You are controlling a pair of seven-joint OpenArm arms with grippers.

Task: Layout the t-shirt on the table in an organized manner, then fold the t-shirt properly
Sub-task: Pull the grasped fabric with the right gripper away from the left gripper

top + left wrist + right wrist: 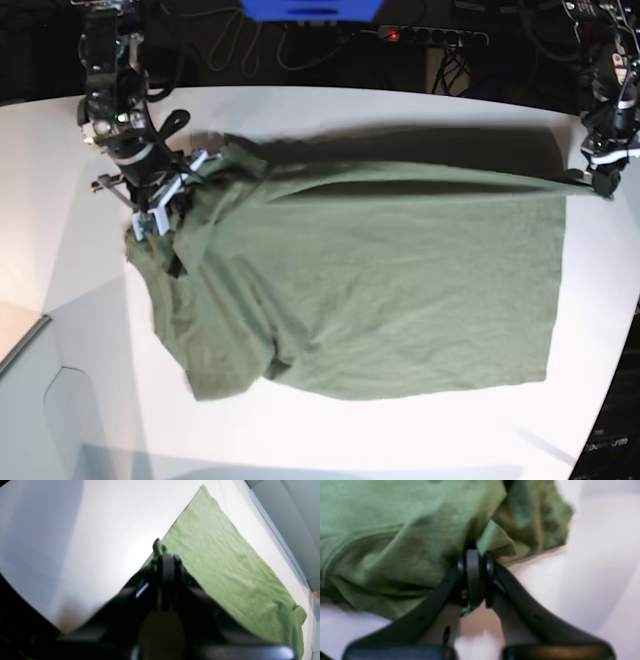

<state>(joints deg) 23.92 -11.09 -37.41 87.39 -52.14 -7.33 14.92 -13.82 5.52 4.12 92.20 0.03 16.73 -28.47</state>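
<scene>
T-shirt (380, 290) spread on table (320, 430); left gripper (160, 548) and right gripper (475, 555) each clenched on its fabric.

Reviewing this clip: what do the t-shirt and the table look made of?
The t-shirt: likely soft cotton knit, matte olive; it wrinkles, drapes and bunches limply. The table: smooth matte white surface, perhaps laminate or painted board; it gives only soft glare.

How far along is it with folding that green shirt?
Early, it seems. The t-shirt lies mostly spread on the table, hem end fairly flat. In hand: the right gripper is shut on bunched cloth at the crumpled end, and the left gripper pinches the opposite corner, stretching one edge taut. Left: smoothing the rumpled sleeve area, then all the folds.
</scene>
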